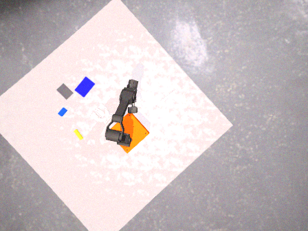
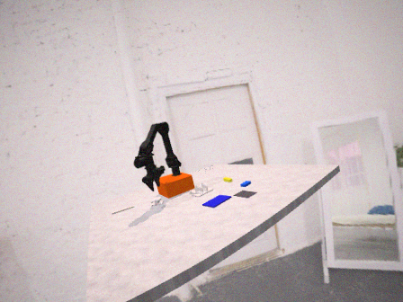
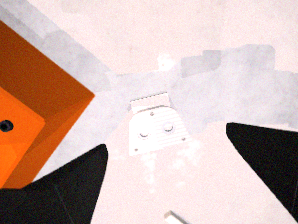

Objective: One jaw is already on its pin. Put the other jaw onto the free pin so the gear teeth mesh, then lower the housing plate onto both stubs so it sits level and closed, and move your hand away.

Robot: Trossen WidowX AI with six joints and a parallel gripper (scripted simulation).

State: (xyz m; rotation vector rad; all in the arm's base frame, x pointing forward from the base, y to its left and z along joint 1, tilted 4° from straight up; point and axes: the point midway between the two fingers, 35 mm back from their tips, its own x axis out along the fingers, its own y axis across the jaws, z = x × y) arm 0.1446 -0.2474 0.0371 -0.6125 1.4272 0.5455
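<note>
My gripper (image 2: 152, 188) (image 3: 166, 139) is open and empty, with its fingers spread wide above the white housing plate (image 3: 157, 142). In the wrist view the plate lies between and beyond the fingertips, with two round holes or caps and small dark screw dots. A pale block stands at its far edge. The white jaw mechanism (image 1: 100, 113) (image 2: 201, 191) is on the table on the other side of the orange box and is outside the wrist view. It is pale on pale, so its pins, stubs and gear teeth cannot be made out.
The orange box (image 1: 139, 132) (image 2: 177, 186) (image 3: 50, 95) stands close beside the gripper, under the arm's base. A blue square (image 1: 84, 86) (image 2: 217, 200), a grey square (image 1: 64, 91) (image 2: 246, 194), a small blue block (image 1: 62, 111) (image 2: 246, 183) and a yellow bar (image 1: 78, 134) (image 2: 228, 180) lie beyond the mechanism.
</note>
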